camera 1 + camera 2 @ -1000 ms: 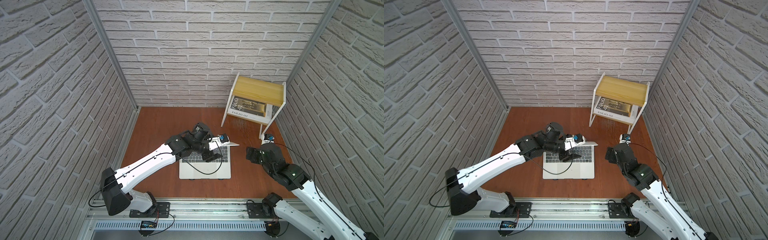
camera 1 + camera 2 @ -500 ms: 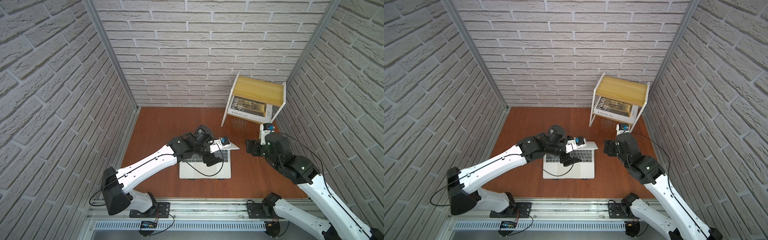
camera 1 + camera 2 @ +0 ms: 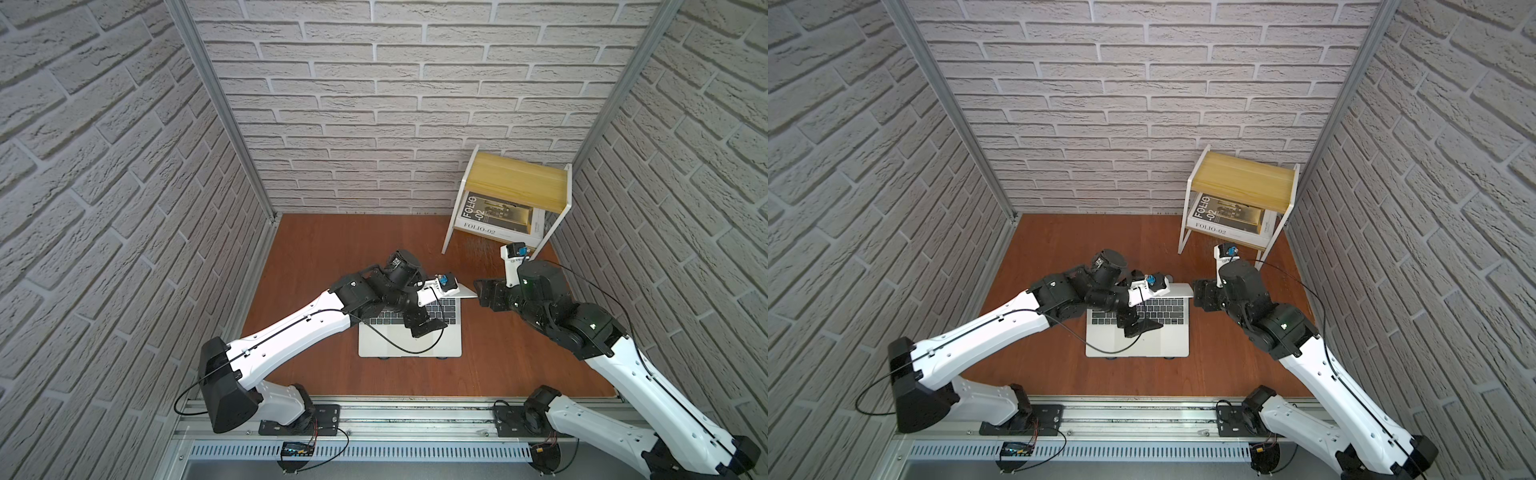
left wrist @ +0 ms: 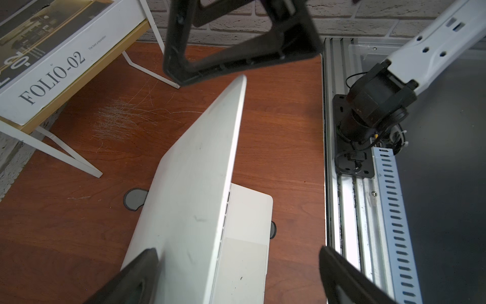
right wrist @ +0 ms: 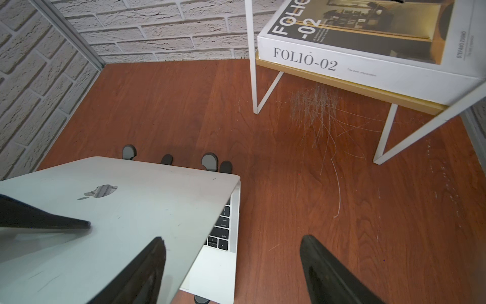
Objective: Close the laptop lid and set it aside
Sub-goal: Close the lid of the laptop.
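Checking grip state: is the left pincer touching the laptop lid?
Cannot tell. In the left wrist view the laptop lid sits inside the open left pincer; one finger overlaps its shell, contact or gap unclear.

In both top views your left arm (image 3: pixel 291 328) covers mid-keyboard on the laptop (image 3: pixel 451 345), and the laptop lid (image 3: pixel 465 292) at its 12 o'clock edge shows only as a thin sliver, glass unseen. In the right wrist view the lid runs off frame and hides all but the rounded tips of the stand (image 5: pixel 209 161). You can't tell whether the right jaws touch the lid.
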